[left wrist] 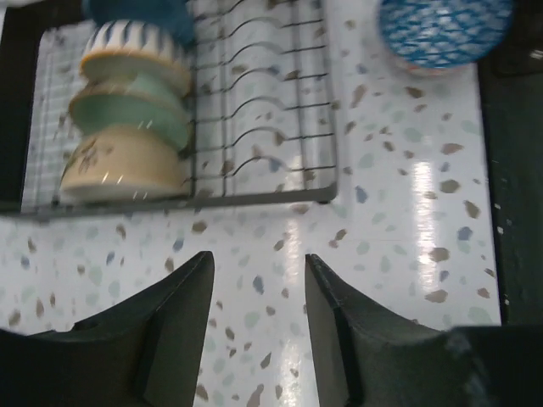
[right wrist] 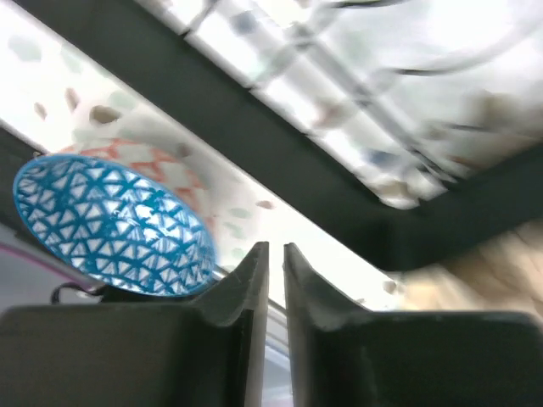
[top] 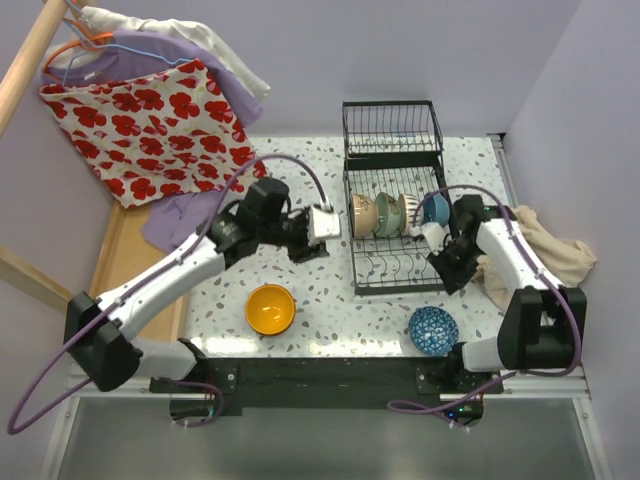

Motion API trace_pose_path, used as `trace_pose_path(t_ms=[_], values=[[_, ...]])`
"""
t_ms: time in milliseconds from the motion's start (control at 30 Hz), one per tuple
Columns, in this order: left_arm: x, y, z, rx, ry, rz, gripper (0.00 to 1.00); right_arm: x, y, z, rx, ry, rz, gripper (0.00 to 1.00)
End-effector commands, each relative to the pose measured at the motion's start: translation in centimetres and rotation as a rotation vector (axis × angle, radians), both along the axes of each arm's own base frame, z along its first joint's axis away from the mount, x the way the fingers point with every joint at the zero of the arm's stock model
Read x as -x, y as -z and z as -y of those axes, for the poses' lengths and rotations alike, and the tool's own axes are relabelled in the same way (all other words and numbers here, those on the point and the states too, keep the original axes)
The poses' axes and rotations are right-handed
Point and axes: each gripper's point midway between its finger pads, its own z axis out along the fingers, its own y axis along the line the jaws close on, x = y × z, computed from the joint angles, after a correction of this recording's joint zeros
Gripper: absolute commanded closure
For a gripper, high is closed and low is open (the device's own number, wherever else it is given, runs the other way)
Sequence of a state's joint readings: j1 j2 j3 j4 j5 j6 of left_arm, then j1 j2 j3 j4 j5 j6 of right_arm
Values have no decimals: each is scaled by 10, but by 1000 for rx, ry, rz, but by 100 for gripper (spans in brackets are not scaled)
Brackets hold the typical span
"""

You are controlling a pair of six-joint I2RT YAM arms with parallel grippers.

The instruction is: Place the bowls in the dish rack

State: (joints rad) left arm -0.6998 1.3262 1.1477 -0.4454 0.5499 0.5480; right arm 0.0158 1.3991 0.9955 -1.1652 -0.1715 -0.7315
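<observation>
The black wire dish rack (top: 398, 272) stands mid-table. On edge in it are a cream bowl (top: 364, 215), a pale green bowl (top: 388, 213), a striped one (top: 406, 213) and a plain blue bowl (top: 436, 208). From the left wrist they show as cream (left wrist: 123, 165), green (left wrist: 127, 110) and striped (left wrist: 136, 51). An orange-yellow bowl (top: 270, 308) and a blue-white patterned bowl (top: 433, 329) (right wrist: 110, 225) sit on the table near the front. My left gripper (top: 332, 232) (left wrist: 259, 263) hovers open and empty just left of the rack. My right gripper (top: 442, 262) (right wrist: 276, 248) is at the rack's right side, a sliver apart, holding nothing.
The rack's taller basket section (top: 392, 130) is at the back. A beige cloth (top: 555, 255) lies bunched at the right edge under the right arm. Clothes on hangers (top: 160, 110) droop over the back left, above a wooden tray (top: 120, 260).
</observation>
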Motion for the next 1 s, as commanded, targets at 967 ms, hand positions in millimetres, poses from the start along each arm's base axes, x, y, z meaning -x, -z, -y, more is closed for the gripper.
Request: trace_pose_path(t_ms=[967], values=[[187,103,219,-99,952,256,48,-60,-212,35,-152,712,579,18]])
